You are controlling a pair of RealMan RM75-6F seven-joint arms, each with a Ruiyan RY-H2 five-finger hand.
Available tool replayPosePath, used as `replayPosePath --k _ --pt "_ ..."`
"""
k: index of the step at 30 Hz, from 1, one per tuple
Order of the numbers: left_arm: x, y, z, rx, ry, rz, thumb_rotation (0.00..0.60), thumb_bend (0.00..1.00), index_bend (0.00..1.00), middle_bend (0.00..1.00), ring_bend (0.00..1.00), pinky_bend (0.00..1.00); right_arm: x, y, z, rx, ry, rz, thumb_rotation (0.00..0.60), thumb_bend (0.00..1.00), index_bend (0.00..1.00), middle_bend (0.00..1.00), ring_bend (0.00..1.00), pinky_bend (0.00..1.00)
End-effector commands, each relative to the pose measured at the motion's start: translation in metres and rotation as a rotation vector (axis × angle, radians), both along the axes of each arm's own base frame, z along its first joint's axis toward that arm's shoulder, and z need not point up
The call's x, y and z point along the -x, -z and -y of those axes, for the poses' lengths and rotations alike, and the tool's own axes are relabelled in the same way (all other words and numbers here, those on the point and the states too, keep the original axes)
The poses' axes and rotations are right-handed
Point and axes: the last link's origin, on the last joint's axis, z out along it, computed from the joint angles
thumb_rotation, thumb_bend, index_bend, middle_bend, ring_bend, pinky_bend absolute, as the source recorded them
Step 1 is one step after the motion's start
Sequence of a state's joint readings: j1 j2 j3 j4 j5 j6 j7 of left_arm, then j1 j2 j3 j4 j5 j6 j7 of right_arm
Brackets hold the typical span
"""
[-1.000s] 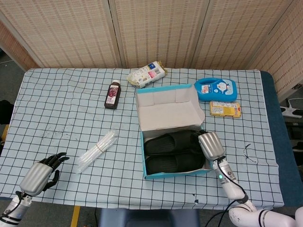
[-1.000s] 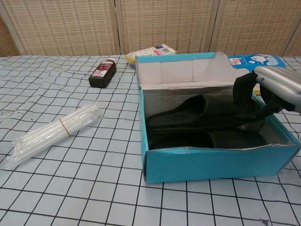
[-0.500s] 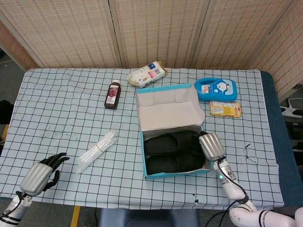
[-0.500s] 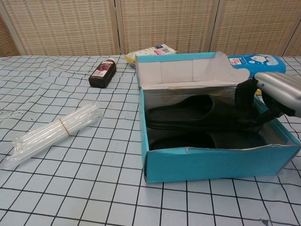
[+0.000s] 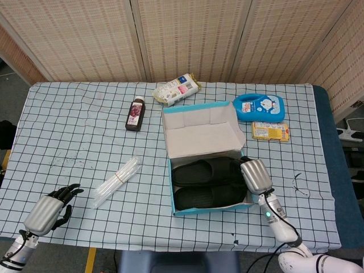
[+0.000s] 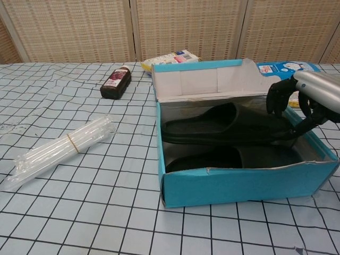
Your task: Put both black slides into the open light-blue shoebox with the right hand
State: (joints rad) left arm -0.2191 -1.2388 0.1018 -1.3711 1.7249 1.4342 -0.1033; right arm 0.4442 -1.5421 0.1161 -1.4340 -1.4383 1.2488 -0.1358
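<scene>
The open light-blue shoebox [image 5: 171, 176] [image 6: 239, 186] stands right of the table's middle. Both black slides lie inside it, side by side: the far slide [image 5: 205, 170] [image 6: 223, 127] and the near slide [image 5: 205, 196] [image 6: 228, 156]. My right hand [image 5: 255, 175] [image 6: 305, 98] hangs over the box's right wall. Its fingers [image 6: 277, 98] are spread just above the far slide's right end, and the thumb reaches down beside that end. My left hand [image 5: 48, 209] rests empty at the table's front left corner, fingers loosely apart.
The box lid [image 5: 205, 133] stands raised behind the slides. A bundle of clear tubes [image 5: 116, 182] [image 6: 64, 149] lies left of the box. At the back are a dark bottle [image 5: 135, 114], a snack packet [image 5: 176, 89], a blue bottle [image 5: 260, 106] and a yellow packet [image 5: 271, 131].
The far slide sits a little higher and further left in the box. My right hand has risen a little, its fingers still at the slide's end. The left hand has stayed still.
</scene>
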Motion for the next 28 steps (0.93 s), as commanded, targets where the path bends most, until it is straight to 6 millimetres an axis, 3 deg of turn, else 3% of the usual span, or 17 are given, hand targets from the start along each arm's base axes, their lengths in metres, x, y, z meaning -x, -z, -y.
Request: replayPosePath --k 1,6,10,13,16,19,22,28 --pt "0.0 0.001 0.0 0.003 -0.005 0.003 0.6 0.71 0.21 0.14 0.23 0.45 -0.009 -0.015 -0.009 0.034 -0.052 0.035 0.6 0.02 0.49 0.56 0.39 0.67" --pt "0.0 0.001 0.0 0.005 -0.003 0.0 0.6 0.71 0.21 0.14 0.23 0.45 -0.013 -0.021 -0.014 0.049 -0.082 0.045 0.6 0.02 0.48 0.53 0.36 0.65" --pt "-0.001 0.0 0.001 0.0 -0.002 0.003 0.6 0.71 0.21 0.14 0.23 0.45 -0.006 -0.044 -0.029 0.063 -0.093 0.032 0.6 0.02 0.43 0.47 0.31 0.59" --pt "0.001 -0.002 0.0 -0.009 -0.006 0.005 0.6 0.71 0.21 0.14 0.23 0.45 0.01 -0.063 -0.043 0.125 -0.091 -0.041 0.6 0.02 0.41 0.44 0.27 0.54" --pt "0.001 -0.004 0.0 -0.017 -0.011 0.007 0.6 0.71 0.21 0.14 0.23 0.45 0.041 -0.08 -0.062 0.198 -0.046 -0.183 0.6 0.02 0.35 0.36 0.2 0.43" --pt "0.0 -0.005 0.001 -0.03 -0.005 0.003 0.6 0.71 0.21 0.14 0.23 0.45 0.068 -0.089 -0.079 0.231 0.042 -0.292 0.6 0.02 0.18 0.16 0.04 0.27" --pt "-0.002 -0.006 0.001 -0.038 -0.001 0.008 0.6 0.71 0.21 0.14 0.23 0.45 0.09 -0.1 -0.093 0.281 0.126 -0.305 0.6 0.01 0.04 0.01 0.0 0.11" --pt "-0.004 -0.004 0.001 -0.043 0.009 -0.001 0.6 0.71 0.21 0.14 0.23 0.45 0.098 -0.114 -0.094 0.367 0.142 -0.263 0.6 0.0 0.0 0.0 0.0 0.06"
